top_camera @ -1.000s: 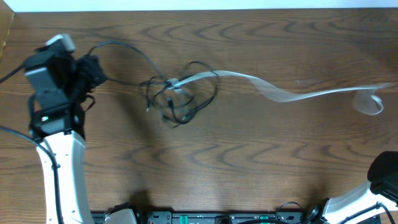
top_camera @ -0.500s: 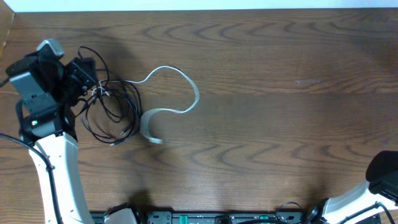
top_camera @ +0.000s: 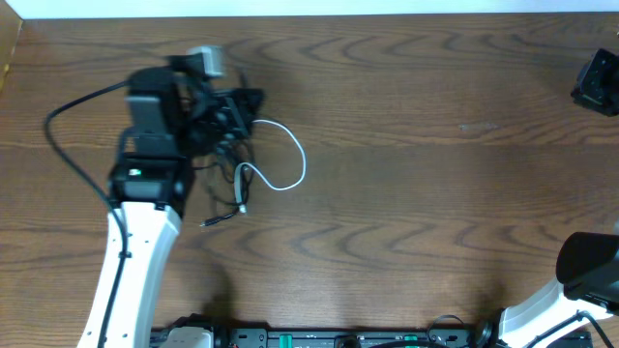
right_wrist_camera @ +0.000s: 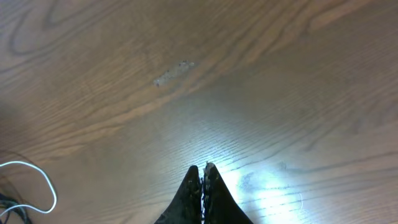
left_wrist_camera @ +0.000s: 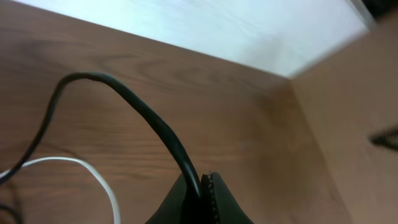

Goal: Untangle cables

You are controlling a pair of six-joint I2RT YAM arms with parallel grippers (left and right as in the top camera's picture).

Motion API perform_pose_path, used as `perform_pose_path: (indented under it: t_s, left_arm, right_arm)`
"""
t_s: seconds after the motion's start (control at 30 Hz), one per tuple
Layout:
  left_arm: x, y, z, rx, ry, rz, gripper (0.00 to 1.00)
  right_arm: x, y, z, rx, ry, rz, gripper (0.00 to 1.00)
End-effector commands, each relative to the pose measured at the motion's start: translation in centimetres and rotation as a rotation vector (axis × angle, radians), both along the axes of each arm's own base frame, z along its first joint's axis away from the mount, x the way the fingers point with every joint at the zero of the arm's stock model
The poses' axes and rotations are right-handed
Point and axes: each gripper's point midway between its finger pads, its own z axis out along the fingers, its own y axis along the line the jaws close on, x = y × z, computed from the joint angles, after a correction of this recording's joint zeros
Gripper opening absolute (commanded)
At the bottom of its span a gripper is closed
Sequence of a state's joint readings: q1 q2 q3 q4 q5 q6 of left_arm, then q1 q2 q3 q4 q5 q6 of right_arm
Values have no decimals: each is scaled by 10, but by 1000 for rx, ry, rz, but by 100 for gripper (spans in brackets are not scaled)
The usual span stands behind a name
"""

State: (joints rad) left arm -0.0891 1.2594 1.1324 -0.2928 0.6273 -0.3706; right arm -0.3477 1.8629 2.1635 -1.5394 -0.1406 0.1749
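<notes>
While my left pincer (left_wrist_camera: 203,183) is clamped shut on one black cable (left_wrist_camera: 146,115), the tangle (top_camera: 224,143) hangs bunched from it over the bench, left of centre and about midway front to back. The white cable (top_camera: 293,164) loops out of it. If I pull hard, I judge the knot could cinch tighter, or the cord could slip free. My right pincer (right_wrist_camera: 203,177), closed on nothing, sits by the far right corner, too distant to pin anything down.

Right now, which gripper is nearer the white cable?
Left. The left gripper, shut on a black cable, sits beside the white cable loop; the right gripper, shut and empty, is far off across the table.
</notes>
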Motion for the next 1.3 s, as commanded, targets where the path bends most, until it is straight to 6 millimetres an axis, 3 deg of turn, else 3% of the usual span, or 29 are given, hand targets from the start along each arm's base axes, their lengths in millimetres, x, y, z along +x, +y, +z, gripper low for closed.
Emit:
perform_pose_path:
  t_s: [0.0, 0.13, 0.3, 0.5, 0.57, 0.63, 0.77, 0.97, 1.13, 1.27]
  left_arm:
    - [-18, -51, 18, -33, -55, -136, 8]
    - [-35, -100, 34, -72, -118, -250, 8]
    - [-44, -121, 33, -70, -119, -273, 8]
    - [-35, -114, 30, -39, -126, -210, 8]
    - [-32, -110, 28, -27, -126, -189, 8]
    - [-28, -104, 24, 0, -125, -165, 8]
    - [-23, -95, 14, 55, -108, -113, 8]
    - [-20, -76, -8, 163, -59, -31, 9]
    - [-17, -58, -22, 238, -19, 52, 8]
    - [-20, -56, -28, 252, 4, 46, 8]
  right_arm:
    - [-11, -9, 4, -54, 20, -26, 1]
    - [-13, -11, 4, -58, 25, -41, 1]
    - [-13, -11, 4, -58, 27, -40, 1]
    - [-11, 0, -3, -20, 31, 12, 1]
    - [-5, 16, -9, 22, 16, 114, 1]
    - [3, 46, -26, 105, 2, 257, 7]
    - [8, 76, -69, 140, 53, 330, 30]
    - [17, 137, -127, 188, 67, 399, 41]
    - [23, 194, -140, 193, 16, 552, 55]
    - [25, 233, -140, 133, -38, 716, 77]
